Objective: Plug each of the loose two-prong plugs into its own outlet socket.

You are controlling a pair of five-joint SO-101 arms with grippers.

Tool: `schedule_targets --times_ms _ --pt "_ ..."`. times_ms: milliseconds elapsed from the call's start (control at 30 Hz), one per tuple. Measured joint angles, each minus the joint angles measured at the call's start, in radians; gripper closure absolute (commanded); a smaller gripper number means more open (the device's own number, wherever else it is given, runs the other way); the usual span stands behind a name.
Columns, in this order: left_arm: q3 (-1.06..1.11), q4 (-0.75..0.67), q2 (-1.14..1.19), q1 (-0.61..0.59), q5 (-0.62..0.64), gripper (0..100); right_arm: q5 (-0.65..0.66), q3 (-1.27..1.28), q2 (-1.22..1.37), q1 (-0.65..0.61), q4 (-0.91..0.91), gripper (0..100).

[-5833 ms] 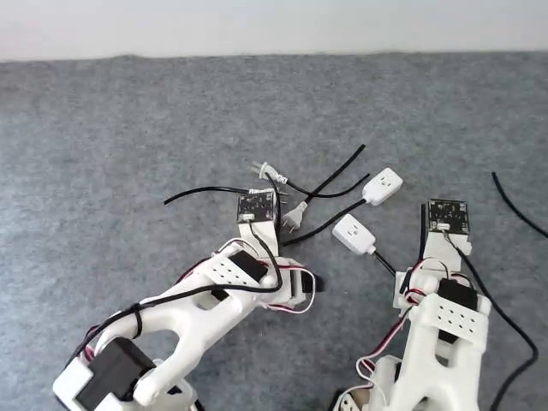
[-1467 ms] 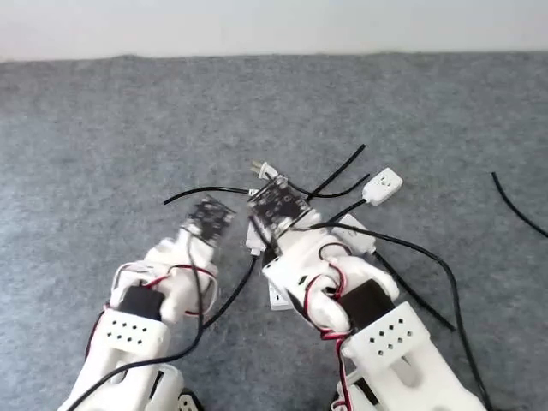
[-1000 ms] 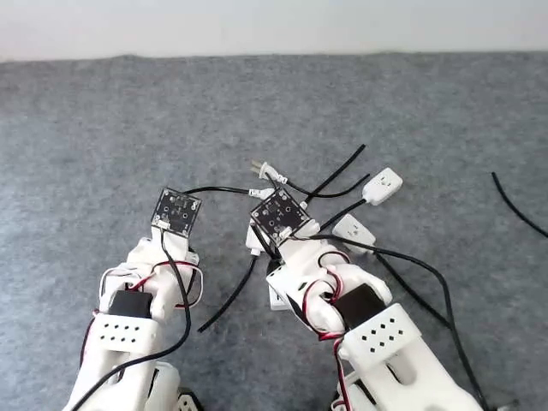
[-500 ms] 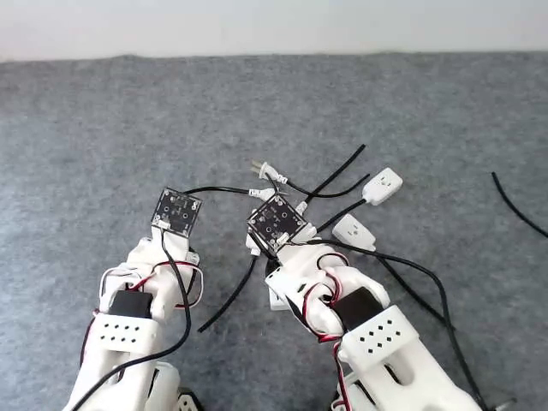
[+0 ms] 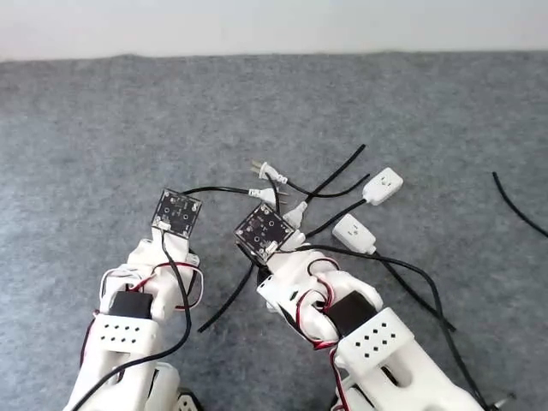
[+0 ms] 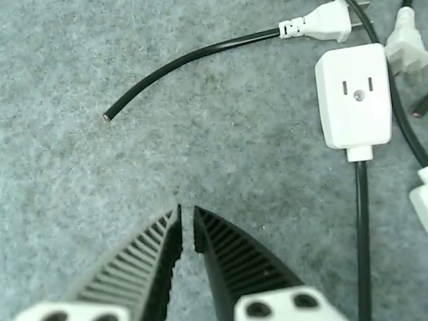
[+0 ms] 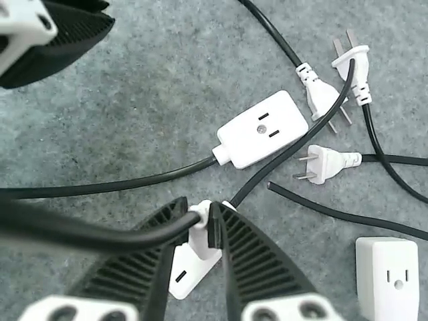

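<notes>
My right gripper [image 7: 200,210] is shut on a white plug over a white outlet socket [image 7: 189,264], whose black cord runs off to one side. Just beyond it lies a second socket [image 7: 261,137] face up, with three loose white two-prong plugs [image 7: 317,93] [image 7: 354,63] [image 7: 324,164] past it. In the high view the right arm [image 5: 264,229] stands over the middle of the cable tangle. My left gripper [image 6: 186,212] hangs shut and holds nothing, above bare carpet and short of a socket [image 6: 354,93] and a plug [image 6: 321,23].
Two more white sockets [image 5: 384,184] [image 5: 353,231] lie to the right of the tangle, each on a black cord. Another loose black cord [image 5: 518,205] crosses the far right. The left arm [image 5: 177,211] stands left of the plugs. Grey carpet [image 5: 103,128] spreads open at left and back.
The left arm pulled back to the left and has kept still for the last second. The right arm, over the tangle, has shifted a little left and nearer with the plug.
</notes>
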Motion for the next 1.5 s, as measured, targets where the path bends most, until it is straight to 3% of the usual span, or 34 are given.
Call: schedule_targets --times_ms 1200,1500 --pt "0.0 0.0 0.0 0.0 0.0 97 0.164 0.084 -0.02 0.069 -0.072 99.0" --pt "0.009 0.0 0.0 0.0 0.0 97 0.161 -0.023 0.175 0.046 -0.043 99.0"
